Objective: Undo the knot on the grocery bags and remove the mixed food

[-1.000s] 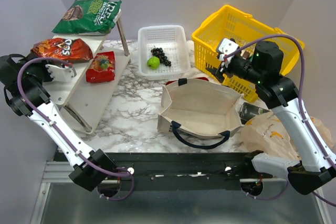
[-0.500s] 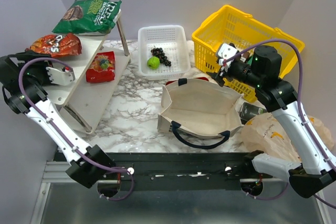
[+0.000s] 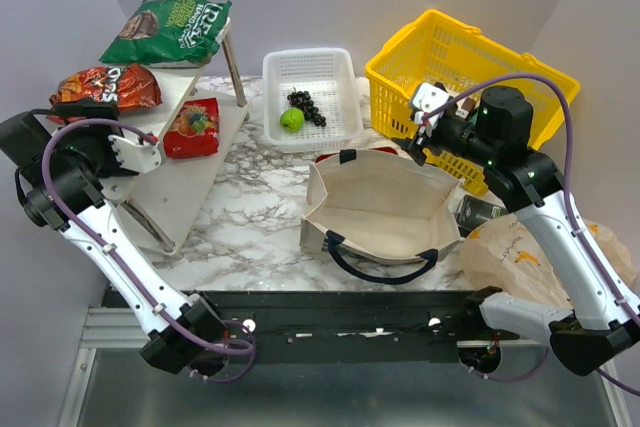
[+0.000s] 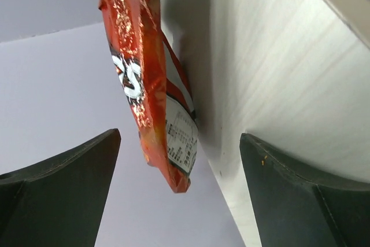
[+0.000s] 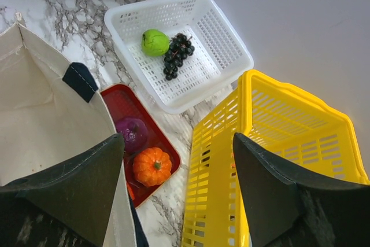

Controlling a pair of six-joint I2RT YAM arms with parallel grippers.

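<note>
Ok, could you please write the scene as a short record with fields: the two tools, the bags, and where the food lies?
left tool: open, its jaws either side of a red snack packet, not touching it
right tool: open, empty, above the tote's far right corner
tote: open, mouth up
plastic bag: crumpled at near right; knot not visible
shelf: green snack bag on top, second red packet lower
white basket: green apple, grapes
red tray: purple onion, small pumpkin

The tote (image 3: 385, 209) is beige with navy handles (image 5: 81, 80), the basket (image 5: 214, 160) yellow, the table (image 3: 255, 212) grey-veined white.
</note>
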